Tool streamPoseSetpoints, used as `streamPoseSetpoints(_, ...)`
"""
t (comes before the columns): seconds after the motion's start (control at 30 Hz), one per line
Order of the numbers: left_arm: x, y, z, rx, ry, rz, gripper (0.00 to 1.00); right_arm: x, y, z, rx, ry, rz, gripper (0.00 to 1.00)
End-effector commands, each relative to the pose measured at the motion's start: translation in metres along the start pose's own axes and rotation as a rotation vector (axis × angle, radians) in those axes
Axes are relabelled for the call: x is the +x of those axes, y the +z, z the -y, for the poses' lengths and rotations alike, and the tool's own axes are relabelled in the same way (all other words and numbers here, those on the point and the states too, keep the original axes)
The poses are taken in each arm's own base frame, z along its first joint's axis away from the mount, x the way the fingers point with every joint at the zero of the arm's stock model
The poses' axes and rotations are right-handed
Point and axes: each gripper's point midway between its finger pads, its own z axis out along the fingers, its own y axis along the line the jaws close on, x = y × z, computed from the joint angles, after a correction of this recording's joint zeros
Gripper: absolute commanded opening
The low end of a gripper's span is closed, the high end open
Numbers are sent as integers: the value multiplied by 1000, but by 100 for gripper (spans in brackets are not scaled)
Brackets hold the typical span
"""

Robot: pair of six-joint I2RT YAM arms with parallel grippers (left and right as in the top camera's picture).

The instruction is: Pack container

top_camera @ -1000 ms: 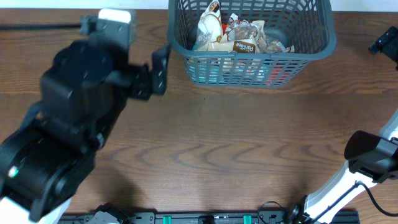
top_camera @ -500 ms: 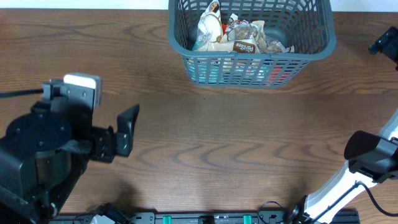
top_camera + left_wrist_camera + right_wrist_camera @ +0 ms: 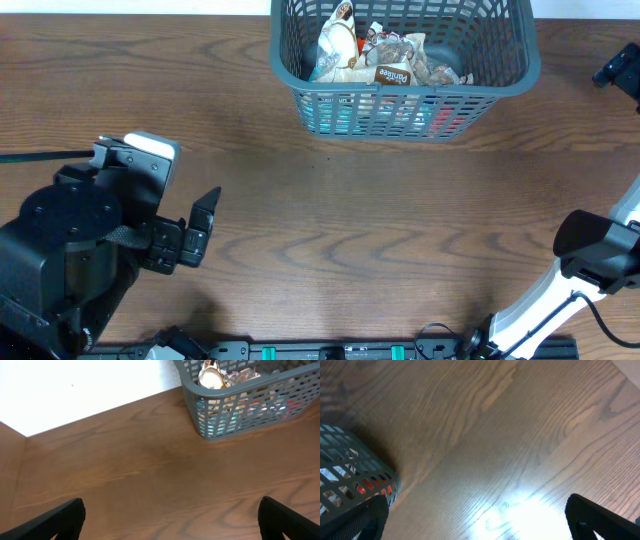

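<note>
The left gripper (image 3: 170, 510) and right gripper (image 3: 476, 510) (fingers spread wide, holding nothing) should park well apart from the container (image 3: 400, 110), seemingly packed.

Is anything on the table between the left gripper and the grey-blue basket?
Nothing visible: only bare brown wooden table lies between the open left gripper and the large grey-blue slotted plastic basket.

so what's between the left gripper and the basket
Nothing but bare wooden table between the left gripper and the container; the overhead and left wrist views both show it.
</note>
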Motion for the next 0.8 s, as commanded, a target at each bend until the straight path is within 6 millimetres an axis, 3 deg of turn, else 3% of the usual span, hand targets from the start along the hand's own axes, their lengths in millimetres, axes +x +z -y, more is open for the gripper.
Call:
streamPoseSetpoints(0.0, 2, 0, -8, -31, 23, 7, 99, -1, 0, 5, 19, -8, 3, 99)
streamPoseSetpoints(0.2, 11, -4, -18, -27, -15, 92, 99, -1, 0, 5, 19, -8, 3, 99)
streamPoseSetpoints(0.33, 27, 5, -19, -38, -22, 177, 99, -1, 0, 5, 19, -8, 3, 99)
streamPoseSetpoints(0.57, 85, 45, -14, -62, -71, 229, 99, -1, 0, 5, 19, -8, 3, 99)
streamPoseSetpoints(0.77, 122, 81, -12, -95, -80, 275, 99, -1, 0, 5, 19, -8, 3, 99)
